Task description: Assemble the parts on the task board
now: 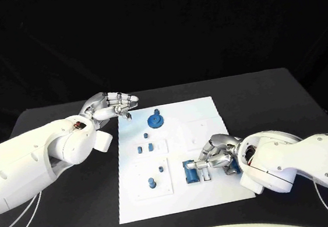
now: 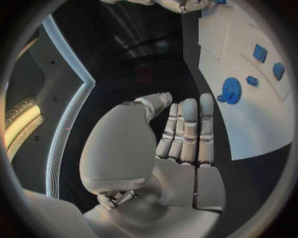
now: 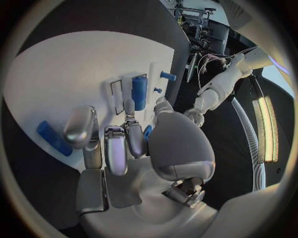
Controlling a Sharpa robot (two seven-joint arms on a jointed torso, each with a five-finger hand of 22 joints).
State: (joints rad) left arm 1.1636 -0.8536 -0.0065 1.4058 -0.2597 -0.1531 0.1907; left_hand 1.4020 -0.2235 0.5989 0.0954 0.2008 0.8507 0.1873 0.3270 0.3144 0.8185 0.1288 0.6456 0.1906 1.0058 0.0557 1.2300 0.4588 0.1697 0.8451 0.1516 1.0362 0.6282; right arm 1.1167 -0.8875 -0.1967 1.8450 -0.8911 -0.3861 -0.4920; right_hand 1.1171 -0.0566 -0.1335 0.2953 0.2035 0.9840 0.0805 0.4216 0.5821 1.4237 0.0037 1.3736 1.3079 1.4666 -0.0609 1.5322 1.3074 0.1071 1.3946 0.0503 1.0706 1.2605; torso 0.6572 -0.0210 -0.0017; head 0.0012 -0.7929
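A: Start from the left. What is the left hand (image 1: pixel 114 106) doing?

B: It hovers at the board's (image 1: pixel 206 109) far left corner, fingers straight and close together in its wrist view, holding nothing. Just beside it on the board lies the gear (image 1: pixel 156 119), flat, with teeth round the rim.

A: How would that gear handle?

B: I judge it light, rigid plastic, not fragile, a little slick. A pinch across the rim or on its raised hub looks the surest hold, since it lies flat on a smooth plate.

A: And moving right?

B: Near the board's left-middle stand small pegs: one peg (image 1: pixel 147 134) alone, then a pair (image 1: pixel 144 148) side by side, then two lower pegs (image 1: pixel 152 181). All small, stiff and light; they would need a fingertip pinch and could easily roll or tip.

A: Then the right hand (image 1: pixel 215 155)?

B: It is at the board's near right part, fingers curled over a blue block (image 1: pixel 191 171). The fingertips are at or on it, but I cannot tell whether it actually grips the block or only touches it. In its wrist view a blue cylinder (image 3: pixel 139 92) lies just past the fingertips, and a flat bar (image 3: pixel 53 138) lies apart on the board.

A: So the count?

B: One board, one gear, six small pegs as far as I can see, one block by the right hand, one bar. Whether the block and the cylinder are the same part, I cannot say.
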